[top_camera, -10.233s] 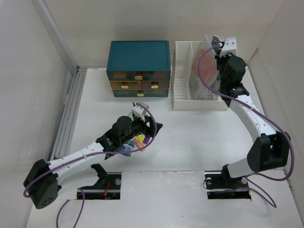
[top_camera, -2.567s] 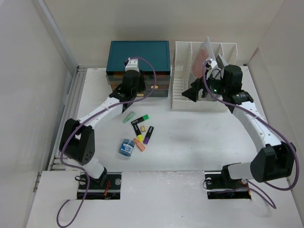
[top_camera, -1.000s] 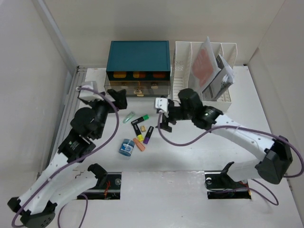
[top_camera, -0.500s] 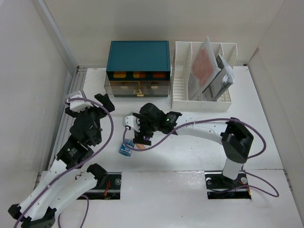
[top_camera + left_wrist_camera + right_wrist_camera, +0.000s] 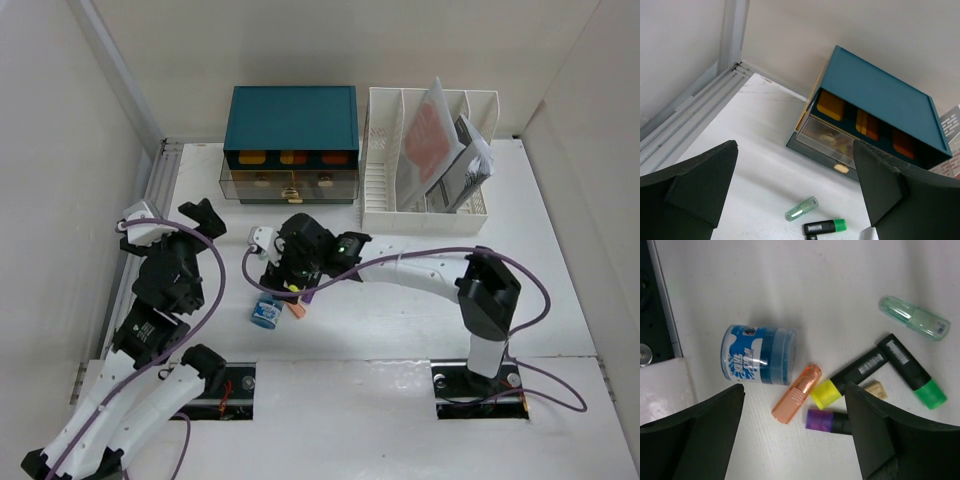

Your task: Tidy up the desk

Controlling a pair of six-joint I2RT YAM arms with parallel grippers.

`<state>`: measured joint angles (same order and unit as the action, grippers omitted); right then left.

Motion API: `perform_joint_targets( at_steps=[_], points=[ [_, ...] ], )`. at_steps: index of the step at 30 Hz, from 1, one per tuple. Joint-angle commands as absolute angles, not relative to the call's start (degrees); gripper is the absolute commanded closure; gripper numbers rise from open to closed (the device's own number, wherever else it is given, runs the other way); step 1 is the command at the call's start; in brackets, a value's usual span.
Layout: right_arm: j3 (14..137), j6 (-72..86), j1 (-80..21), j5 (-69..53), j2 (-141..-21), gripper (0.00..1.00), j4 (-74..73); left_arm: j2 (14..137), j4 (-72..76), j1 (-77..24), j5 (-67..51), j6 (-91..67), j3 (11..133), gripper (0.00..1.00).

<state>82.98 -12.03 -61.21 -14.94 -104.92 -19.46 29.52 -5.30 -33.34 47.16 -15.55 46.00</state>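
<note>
Nearest me, a small blue tub (image 5: 759, 355) sits on the white table (image 5: 560, 250), with an orange marker (image 5: 796, 401) just at its 3 o'clock. The right gripper (image 5: 794, 390) hangs over them, jaws spread wide and empty. Just beyond lie a yellow highlighter (image 5: 850, 377), a purple highlighter (image 5: 827, 421), a green highlighter (image 5: 912, 372) and a clear green tube (image 5: 914, 318), loosely bunched. At their 9 o'clock the left gripper (image 5: 795, 160) is raised, jaws wide and empty too. At 12 o'clock stands the teal drawer chest (image 5: 290, 120), one clear drawer (image 5: 827, 137) pulled out. A white file rack (image 5: 385, 190) holding papers (image 5: 435, 135) is at its 3 o'clock.
</note>
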Motion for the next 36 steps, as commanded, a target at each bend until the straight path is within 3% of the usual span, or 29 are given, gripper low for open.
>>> perform_joint_targets(
  at_steps=[1, 9, 19, 36],
  points=[
    [86.8, -4.1, -66.0, -6.5, -107.6, 0.14, -18.6, 28.0, -1.8, -32.5, 45.9, -15.6, 45.3, 0.01],
    [88.9, 0.0, -70.5, -0.4, -110.3, 0.00, -19.0, 27.9, -1.8, -32.5, 45.3, -15.1, 45.3, 0.01],
    [91.8, 0.0, -70.5, 7.7, -114.8, 0.00, -20.0, 27.9, -1.2, -32.5, 44.2, -15.1, 45.3, 0.01],
    [90.6, -1.5, -70.5, 0.8, -113.9, 0.00, -20.0, 27.4, -0.7, -32.5, 44.2, -14.1, 45.3, 0.01]
  ],
)
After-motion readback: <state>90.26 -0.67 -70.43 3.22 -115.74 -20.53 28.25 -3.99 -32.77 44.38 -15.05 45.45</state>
